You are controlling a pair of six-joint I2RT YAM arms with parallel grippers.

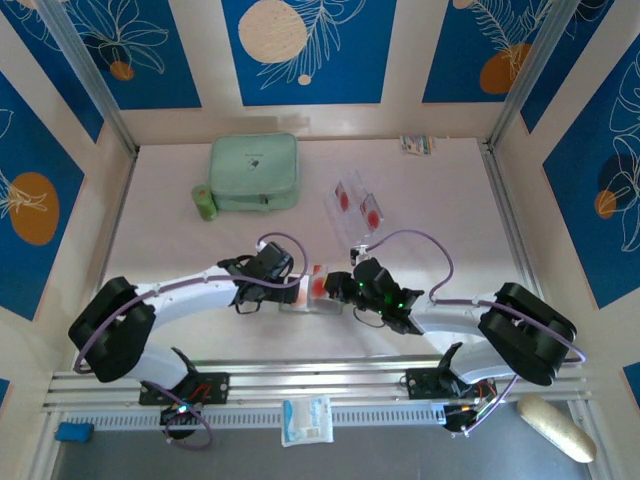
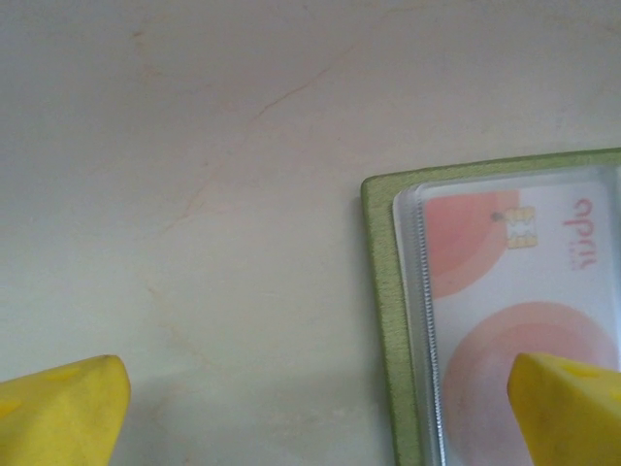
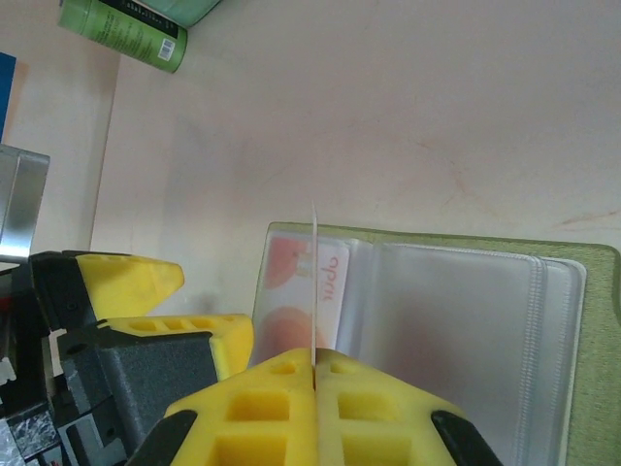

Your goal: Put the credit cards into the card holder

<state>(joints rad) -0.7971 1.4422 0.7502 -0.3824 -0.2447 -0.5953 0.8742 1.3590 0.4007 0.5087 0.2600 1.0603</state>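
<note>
**Right jaws clamped on a card, edge-on over the open holder**

I see the right gripper pinched together on one credit card. It is held upright, thin edge toward the wrist cam, just above the open card holder. The holder lies flat at the near middle of the table, between the two arms.

The left gripper has its fingers wide apart and holds nothing. One pad sits over the holder's left page; I can't tell if it touches.

A pocketed card sits in the left sleeve. The spare cards lie farther out, right of centre.

Handling, my read:
- The card is thin, stiff, light and slick. I'd hold it by a short edge and leave the leading edge free.
- The sleeves are limp clear film, so the mouth will likely buckle.
- The holder is light and will likely slide unless pinned.

Writing:
- The pocketed card has a gold chip and sideways red lettering, maybe "opui"; not sure.
- The green roll carries a barcode; its print is too small to read.
- The mint case has a mark I can't make out.
</note>
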